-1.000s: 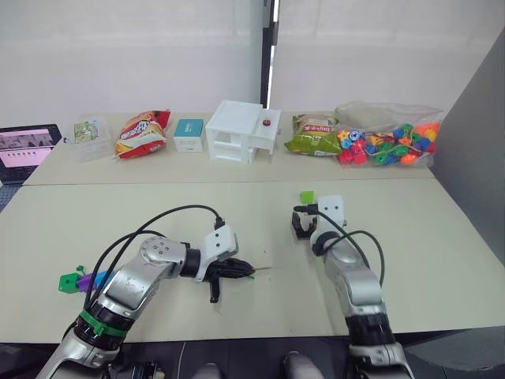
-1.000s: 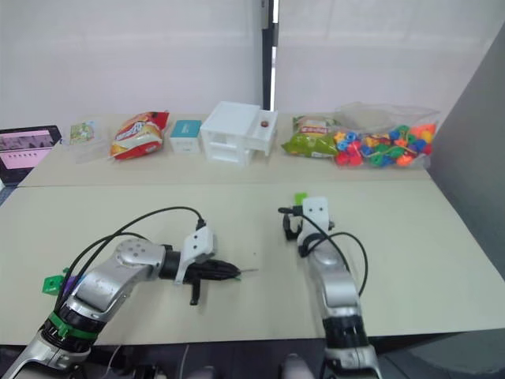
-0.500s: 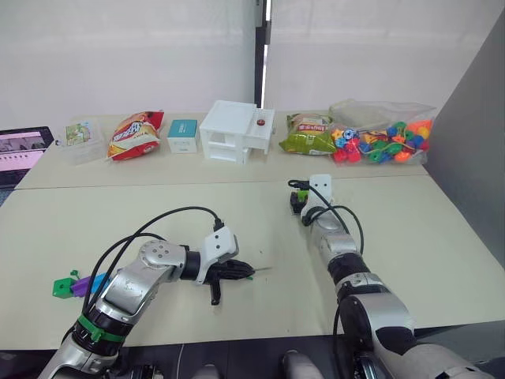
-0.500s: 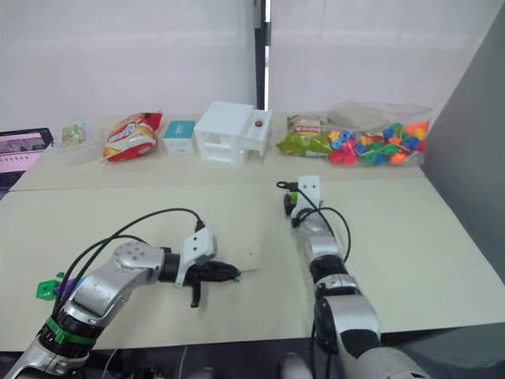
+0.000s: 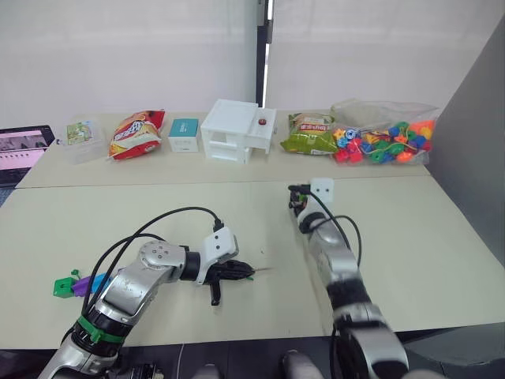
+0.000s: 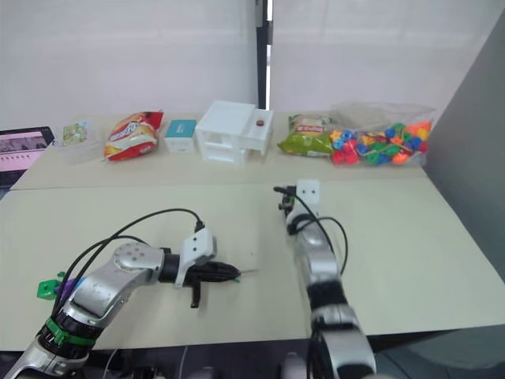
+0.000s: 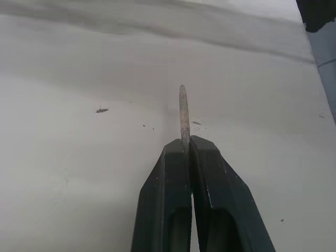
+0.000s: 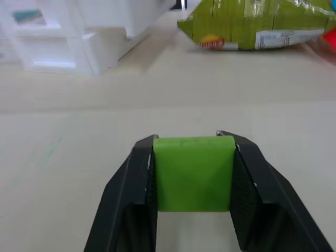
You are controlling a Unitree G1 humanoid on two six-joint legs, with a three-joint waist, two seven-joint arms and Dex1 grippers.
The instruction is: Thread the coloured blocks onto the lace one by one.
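My right gripper (image 8: 189, 138) is shut on a light green block (image 8: 193, 173), one black finger against each side of it, low over the table beyond its middle (image 5: 297, 202). My left gripper (image 5: 243, 271) is shut on the lace's stiff pale grey needle tip (image 7: 182, 111), which sticks out past the fingertips just above the tabletop. The rest of the lace is hidden behind the left arm. A dark green block (image 5: 61, 286) and a purple block (image 5: 80, 283) lie together near the table's left edge.
Along the back table stand a white drawer unit (image 5: 237, 131), a teal box (image 5: 183, 135), snack bags (image 5: 137, 134), a green snack bag (image 5: 309, 135) and a clear bag of coloured beads (image 5: 385, 144). A laptop (image 5: 24, 148) sits at far left. A grey panel (image 5: 473, 150) rises on the right.
My right gripper has reached forward to the light green block and closed its fingers on it. The left gripper has kept still, holding the needle tip. The camera has shifted slightly.
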